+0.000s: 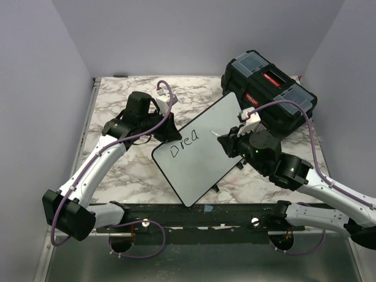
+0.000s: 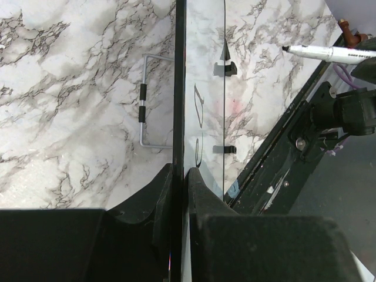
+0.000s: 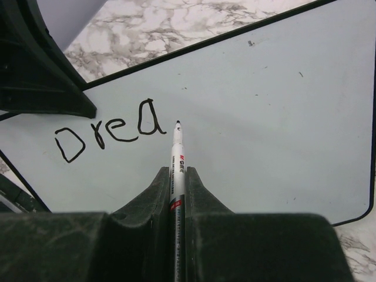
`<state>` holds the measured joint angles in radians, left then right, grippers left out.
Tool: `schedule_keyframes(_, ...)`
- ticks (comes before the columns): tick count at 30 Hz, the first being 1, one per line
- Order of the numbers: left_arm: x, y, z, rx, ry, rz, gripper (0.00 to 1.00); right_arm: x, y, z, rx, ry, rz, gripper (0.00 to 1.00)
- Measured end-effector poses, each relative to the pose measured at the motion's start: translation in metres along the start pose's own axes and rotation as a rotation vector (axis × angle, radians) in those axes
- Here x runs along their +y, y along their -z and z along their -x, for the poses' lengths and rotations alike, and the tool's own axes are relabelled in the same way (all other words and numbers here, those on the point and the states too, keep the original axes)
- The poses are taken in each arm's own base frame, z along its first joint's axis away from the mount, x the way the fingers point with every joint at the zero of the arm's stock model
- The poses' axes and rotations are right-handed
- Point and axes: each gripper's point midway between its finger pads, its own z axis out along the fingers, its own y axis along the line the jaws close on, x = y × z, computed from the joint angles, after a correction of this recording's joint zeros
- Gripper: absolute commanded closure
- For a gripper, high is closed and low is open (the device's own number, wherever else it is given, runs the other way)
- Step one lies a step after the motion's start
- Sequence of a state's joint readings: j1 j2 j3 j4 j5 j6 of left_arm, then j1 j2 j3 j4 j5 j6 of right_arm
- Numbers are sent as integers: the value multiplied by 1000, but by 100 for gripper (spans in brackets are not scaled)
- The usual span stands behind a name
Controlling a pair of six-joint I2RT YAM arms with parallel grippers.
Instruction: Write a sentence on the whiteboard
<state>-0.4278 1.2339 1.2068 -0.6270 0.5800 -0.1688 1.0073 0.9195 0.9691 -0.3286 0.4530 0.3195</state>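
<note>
The whiteboard [image 1: 202, 153] lies tilted across the middle of the marble table, white with a thin black rim. Black letters "Drea" [image 1: 182, 146] are written on it, also plain in the right wrist view as the letters [image 3: 111, 136]. My left gripper [image 1: 164, 130] is shut on the board's upper left edge; in its own view the whiteboard edge [image 2: 179, 88] runs edge-on between the jaws. My right gripper [image 1: 230, 141] is shut on a white marker [image 3: 177, 161], whose black tip [image 3: 177, 123] sits just right of the "a", close to the board.
A black toolbox [image 1: 269, 89] with clear lid trays stands at the back right, beside the board's far corner. The board's metal stand [image 2: 144, 100] shows behind it over the marble table [image 1: 117, 100]. Purple-grey walls close in on three sides.
</note>
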Motion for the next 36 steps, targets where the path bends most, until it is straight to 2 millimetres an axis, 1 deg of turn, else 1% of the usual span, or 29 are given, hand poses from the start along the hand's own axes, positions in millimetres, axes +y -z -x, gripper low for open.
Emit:
schedule_keyframes(6,0,0,0,0,0,0,100,7,-1,1,-1,2,37,99)
schedule_keyframes(25,0,0,0,0,0,0,100,17,-3,9,-28,-3,84,99)
schedule_keyframes(30,0,0,0,-1,-1,0,100,21,-9,3,-10,7,93,99)
schedule_keyframes(36,0,0,0,-1,-1,0,100,24,-21,-7,19,19,85,99)
